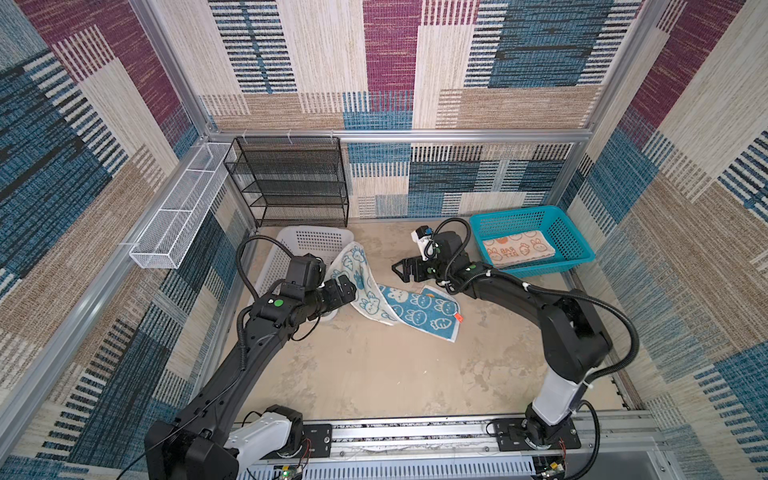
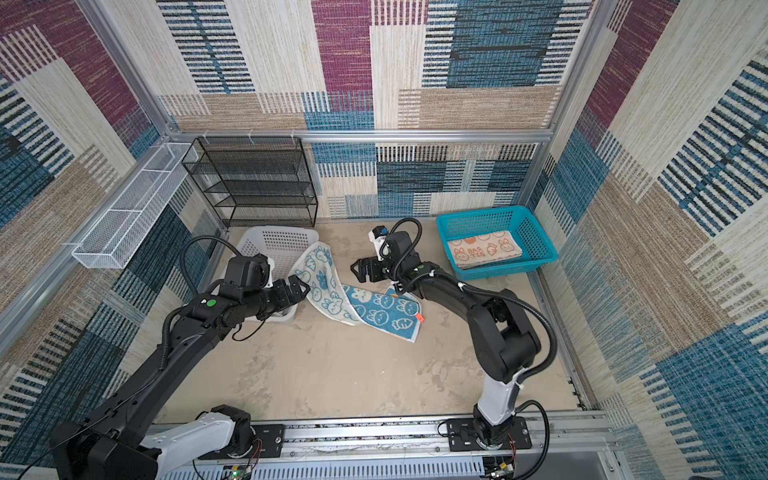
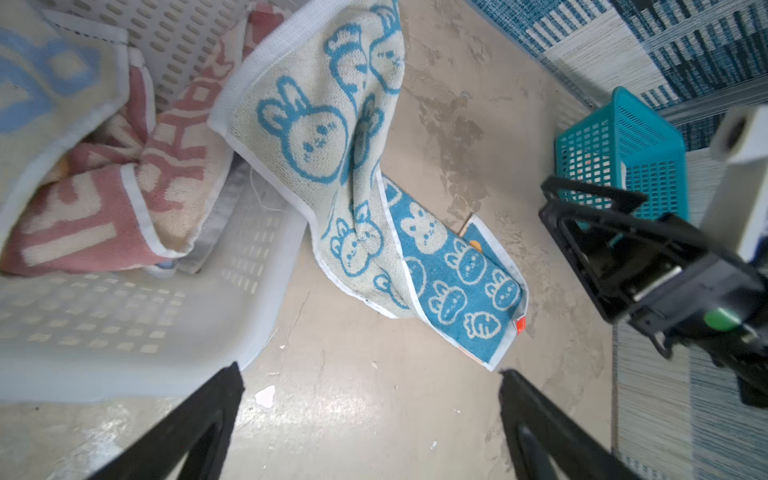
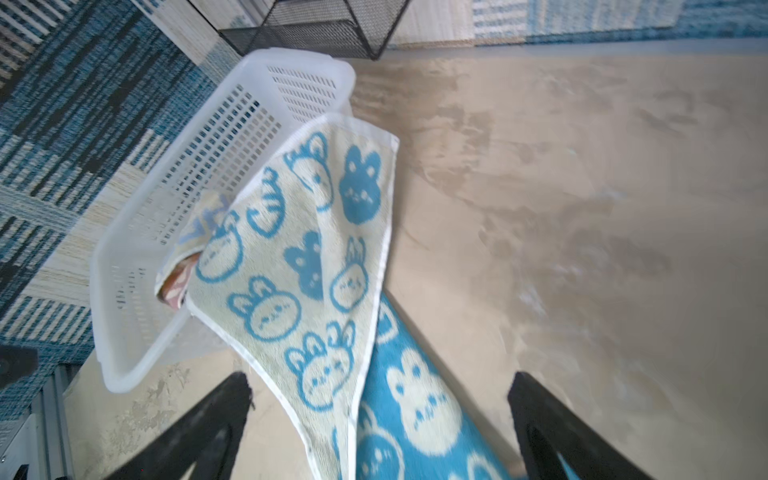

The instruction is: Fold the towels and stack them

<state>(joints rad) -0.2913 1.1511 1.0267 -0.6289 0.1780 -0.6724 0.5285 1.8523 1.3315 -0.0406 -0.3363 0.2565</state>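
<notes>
Left hand and right hand, wide open and empty, flank the twisted blue towel; best pinch opposite corners, pull flat.

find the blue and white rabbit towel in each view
In a top view: blue-and-white rabbit-print terry towel, mid-floor, draped off the white perforated plastic basket.
In a top view: towel likewise mid-floor, slightly further left.
Left wrist: towel in the middle, hanging off the basket.
Right wrist: towel in the middle, basket behind it.
Shared landmark: that basket.
</notes>
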